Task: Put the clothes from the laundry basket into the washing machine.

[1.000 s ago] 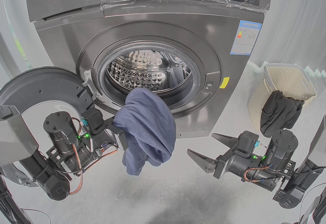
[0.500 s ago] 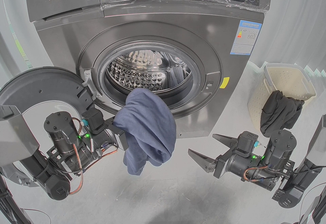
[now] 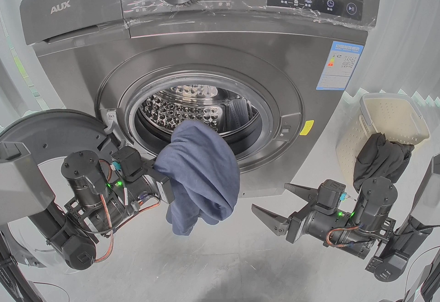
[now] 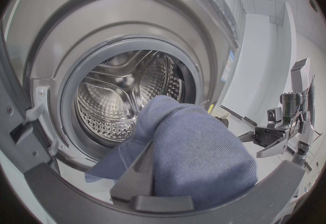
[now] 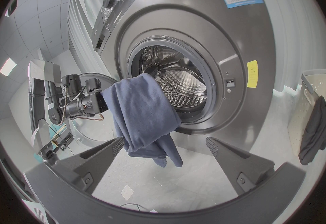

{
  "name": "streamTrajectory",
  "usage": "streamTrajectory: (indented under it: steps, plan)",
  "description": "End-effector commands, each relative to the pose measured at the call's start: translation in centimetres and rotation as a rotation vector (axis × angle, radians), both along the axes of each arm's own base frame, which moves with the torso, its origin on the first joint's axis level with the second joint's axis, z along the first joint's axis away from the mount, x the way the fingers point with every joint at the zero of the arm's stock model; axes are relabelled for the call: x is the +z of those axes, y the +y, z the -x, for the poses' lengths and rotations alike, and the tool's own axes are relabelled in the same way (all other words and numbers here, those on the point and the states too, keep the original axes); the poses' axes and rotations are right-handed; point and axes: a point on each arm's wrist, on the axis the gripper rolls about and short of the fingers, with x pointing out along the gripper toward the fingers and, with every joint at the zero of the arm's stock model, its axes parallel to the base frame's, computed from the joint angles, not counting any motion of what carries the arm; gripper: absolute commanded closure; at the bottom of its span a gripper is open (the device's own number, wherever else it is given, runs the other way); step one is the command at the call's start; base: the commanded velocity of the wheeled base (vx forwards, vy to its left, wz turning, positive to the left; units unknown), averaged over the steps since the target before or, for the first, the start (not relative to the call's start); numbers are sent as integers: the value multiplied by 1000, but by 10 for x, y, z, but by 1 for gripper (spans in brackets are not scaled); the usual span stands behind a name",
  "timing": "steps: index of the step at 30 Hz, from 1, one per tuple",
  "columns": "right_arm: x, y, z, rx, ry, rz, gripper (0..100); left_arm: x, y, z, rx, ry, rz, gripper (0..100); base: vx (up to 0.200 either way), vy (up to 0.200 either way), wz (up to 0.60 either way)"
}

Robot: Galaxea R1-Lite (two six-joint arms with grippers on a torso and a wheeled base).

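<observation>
A blue garment (image 3: 199, 174) hangs from my left gripper (image 3: 166, 185), which is shut on it just in front of the lower rim of the washing machine's (image 3: 293, 65) open porthole. The cloth (image 4: 197, 153) bulges over the gripper and hides its fingertips; one tail droops toward the floor. Behind it the steel drum (image 3: 192, 108) looks bare. My right gripper (image 3: 269, 197) stands open and holds nothing, low over the floor to the right of the garment. The cream laundry basket (image 3: 398, 115) stands at the far right with a black garment (image 3: 378, 158) draped over its front rim.
The round machine door (image 3: 50, 133) is swung open on the left, close behind my left arm. Bare grey floor (image 3: 220, 261) lies between the two arms. A pale curtain wall runs behind the machine and the basket.
The whole head view has shifted: the machine now looks larger and closer. Both arms and the blue garment keep almost the same places relative to me.
</observation>
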Motion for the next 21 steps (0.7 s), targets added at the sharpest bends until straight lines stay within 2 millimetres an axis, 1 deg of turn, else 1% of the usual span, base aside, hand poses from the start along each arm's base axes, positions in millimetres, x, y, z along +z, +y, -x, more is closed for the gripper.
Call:
streamTrajectory:
  steps: [1,5,21]
  plan:
    - [-1,1,0,4,3,3,0,-2,0,-1,2,4,-1,100,200,0,0]
    - [-2,1,0,4,4,4,0,-1,-1,-1,2,2,-1,100,200,0,0]
    - [-3,0,3,8,11,12,0,-2,-1,-1,0,5,-2,100,0,0,0]
